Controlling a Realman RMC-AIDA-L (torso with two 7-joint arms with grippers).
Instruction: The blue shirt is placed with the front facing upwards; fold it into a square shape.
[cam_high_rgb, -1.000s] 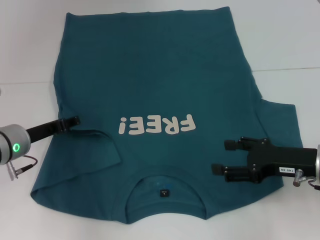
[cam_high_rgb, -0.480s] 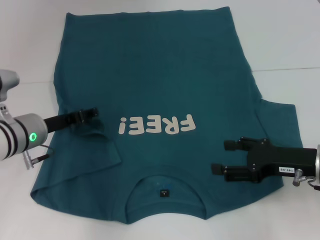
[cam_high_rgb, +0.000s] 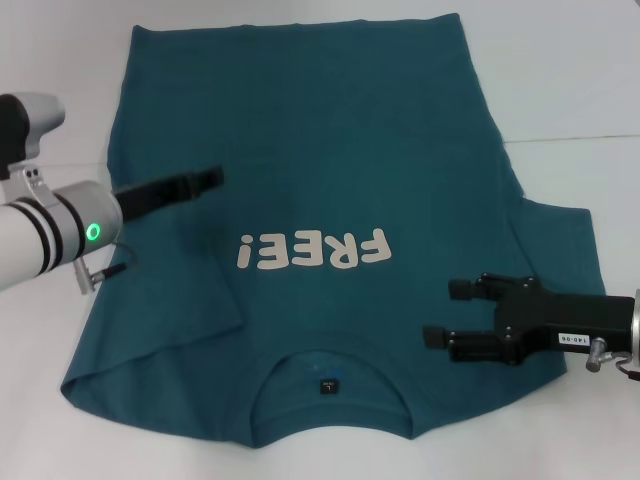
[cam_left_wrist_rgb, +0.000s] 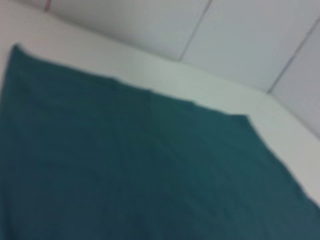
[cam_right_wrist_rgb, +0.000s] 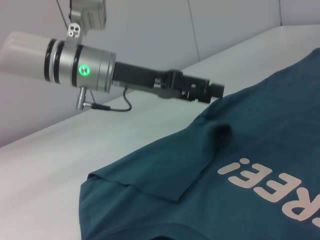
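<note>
A: What lies nearest?
B: The blue shirt (cam_high_rgb: 330, 200), spread flat on the white tabletop (cam_high_rgb: 580, 90), collar close, print upward. The right gripper (cam_high_rgb: 445, 314) hovers at its near right, jaws spread.
A: Farther off?
B: The left gripper (cam_high_rgb: 213, 177) hangs above the shirt's left side — its jaws are apart. The cloth looks soft and limp — best pinched at the edges.
</note>
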